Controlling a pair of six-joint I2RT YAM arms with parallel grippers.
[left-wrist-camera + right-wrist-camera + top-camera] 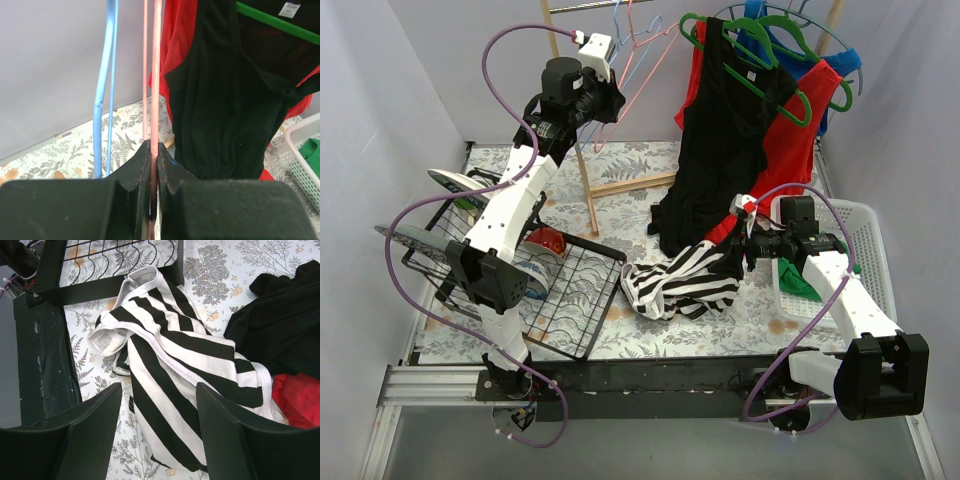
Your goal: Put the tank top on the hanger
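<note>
The left gripper [152, 150] is clenched on the thin wire of the pink hanger [156, 75], both fingers pressed flat against it. It is raised over the far middle part of the counter. The hanger runs up out of the wrist view, so its hook is cut off there. Just to its left hangs a light blue hanger [102, 100].

The right gripper [159, 412] is spread open, holding nothing, just above the striped tank top [170, 365]. The tank top lies crumpled on the flowered counter near the middle of the near edge. Its far end touches a black top [720, 160].

A white basket [865, 230] stands along the right edge, with something green [800, 283] in it, probably cloth. A black wire rack [575, 300] fills the near left part of the counter. It holds a red bowl [548, 240] and what look like plates, partly hidden behind the left arm.

The black top hangs from a green hanger [760, 80] at the far right and pools on the counter. A red top [790, 150] hangs behind it, with its lower part showing beside the tank top. A wooden post [585, 180] slants up from the counter under the left gripper. Blue fabric [845, 60] shows at the far right corner, mostly covered by the other clothes.
</note>
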